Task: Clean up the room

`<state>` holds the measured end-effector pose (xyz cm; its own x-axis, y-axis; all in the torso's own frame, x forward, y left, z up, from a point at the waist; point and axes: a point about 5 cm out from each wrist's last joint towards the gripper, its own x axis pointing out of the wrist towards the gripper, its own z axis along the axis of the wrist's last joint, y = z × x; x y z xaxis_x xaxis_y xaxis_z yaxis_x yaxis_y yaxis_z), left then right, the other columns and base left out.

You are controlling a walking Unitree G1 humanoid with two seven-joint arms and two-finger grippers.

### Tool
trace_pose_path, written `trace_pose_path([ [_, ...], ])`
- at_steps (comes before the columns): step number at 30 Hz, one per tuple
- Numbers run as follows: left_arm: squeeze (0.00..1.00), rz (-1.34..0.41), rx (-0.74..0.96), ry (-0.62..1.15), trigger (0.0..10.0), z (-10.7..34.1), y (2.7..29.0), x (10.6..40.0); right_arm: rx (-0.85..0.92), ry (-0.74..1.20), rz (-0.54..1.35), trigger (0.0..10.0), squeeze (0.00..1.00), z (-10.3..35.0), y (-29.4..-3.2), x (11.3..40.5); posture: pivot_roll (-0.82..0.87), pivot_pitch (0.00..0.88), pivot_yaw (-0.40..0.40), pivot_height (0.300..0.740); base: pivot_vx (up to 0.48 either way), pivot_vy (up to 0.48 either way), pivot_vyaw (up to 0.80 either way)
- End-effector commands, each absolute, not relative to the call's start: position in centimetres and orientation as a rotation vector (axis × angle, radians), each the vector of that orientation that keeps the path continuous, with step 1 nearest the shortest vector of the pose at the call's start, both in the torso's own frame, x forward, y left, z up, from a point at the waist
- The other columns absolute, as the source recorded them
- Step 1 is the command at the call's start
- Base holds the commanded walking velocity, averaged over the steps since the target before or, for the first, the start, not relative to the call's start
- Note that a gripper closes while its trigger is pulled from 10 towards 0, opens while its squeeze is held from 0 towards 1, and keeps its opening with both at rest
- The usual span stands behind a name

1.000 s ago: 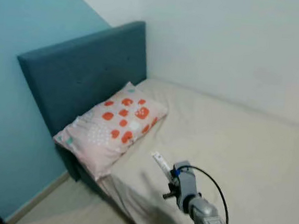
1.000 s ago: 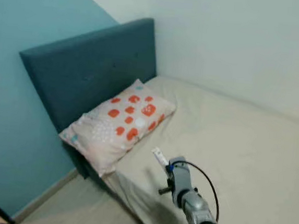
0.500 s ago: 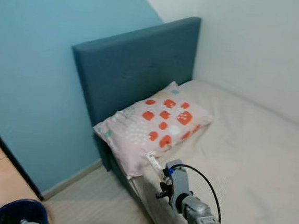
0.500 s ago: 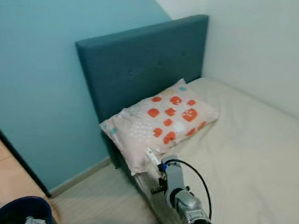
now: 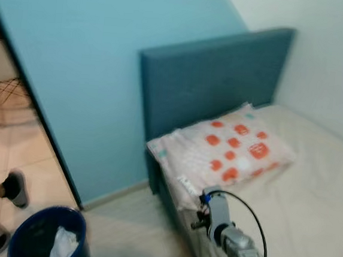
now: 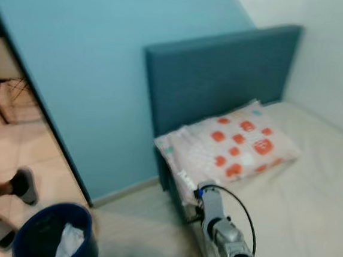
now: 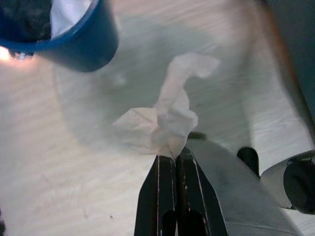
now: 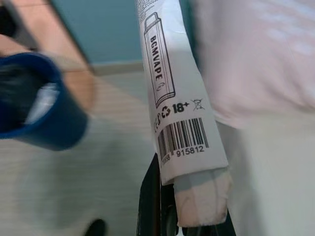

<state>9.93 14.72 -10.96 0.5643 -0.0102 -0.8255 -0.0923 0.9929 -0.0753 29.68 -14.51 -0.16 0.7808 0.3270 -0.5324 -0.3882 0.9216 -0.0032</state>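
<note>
Down at lower left, your view has swung off the bed (image 5: 310,195) and found the bin (image 5: 42,237): left end effector (image 7: 174,157) pinches tissue (image 7: 162,123), right end effector (image 8: 162,196) clamps wrapper (image 8: 172,88), both ready to drop.

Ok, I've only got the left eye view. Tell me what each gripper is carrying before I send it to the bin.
Observer: The left gripper is shut on a crumpled white tissue.
Operator: Now the right one. I just see a white strip sticking out.
Observer: The right gripper is shut on a white vape wrapper; it carries a barcode and an 18+ mark.
Operator: Say what's already in the blue bin.
Observer: The left wrist view shows white paper inside the blue bin, next to something dark.
</note>
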Motion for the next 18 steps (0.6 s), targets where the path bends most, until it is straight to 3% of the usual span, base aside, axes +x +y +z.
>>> trace_pose_path([
  [1, 0.0, 0.103, -0.141, 1.078, 10.0, -11.7, 14.8, 7.4, -0.113, 0.572, 0.409, 10.0, 0.0, -0.6, -14.3, 29.2, -0.09, 0.041, -0.01, 0.74, 0.0, 0.0, 0.68],
  [3, 0.0, 0.126, -0.14, 1.06, 10.0, -11.6, 15.2, 7.8, -0.117, 0.567, 0.42, 10.0, 0.0, -0.6, -14.2, 29.2, -0.09, 0.042, -0.01, 0.74, 0.0, 0.0, 0.68],
  [5, 0.0, 0.174, -0.123, 0.959, 10.0, -10.0, 18.2, 13.9, -0.122, 0.556, 0.443, 10.0, 0.0, -0.5, -14.0, 29.3, -0.09, 0.043, -0.008, 0.74, 0.0, 0.0, 0.68],
  [6, 0.0, 0.174, -0.123, 0.959, 10.0, -10.0, 18.2, 13.9, -0.122, 0.556, 0.443, 10.0, 0.0, -0.5, -14.0, 29.3, -0.09, 0.043, -0.008, 0.74, 0.0, 0.0, 0.68],
  [8, 0.0, 0.189, -0.128, 0.867, 10.0, -7.5, 20.6, 19.4, -0.135, 0.551, 0.481, 10.0, 0.0, -0.4, -13.7, 29.2, -0.09, 0.045, -0.005, 0.74, 0.0, 0.0, 0.68],
  [18, 0.0, 0.143, -0.129, 0.795, 10.0, -6.6, 19.6, 21.3, -0.228, 0.598, 0.549, 10.0, 0.0, -0.8, -13.5, 28.9, -0.08, 0.043, 0.001, 0.74, 0.0, 0.0, 0.68],
])
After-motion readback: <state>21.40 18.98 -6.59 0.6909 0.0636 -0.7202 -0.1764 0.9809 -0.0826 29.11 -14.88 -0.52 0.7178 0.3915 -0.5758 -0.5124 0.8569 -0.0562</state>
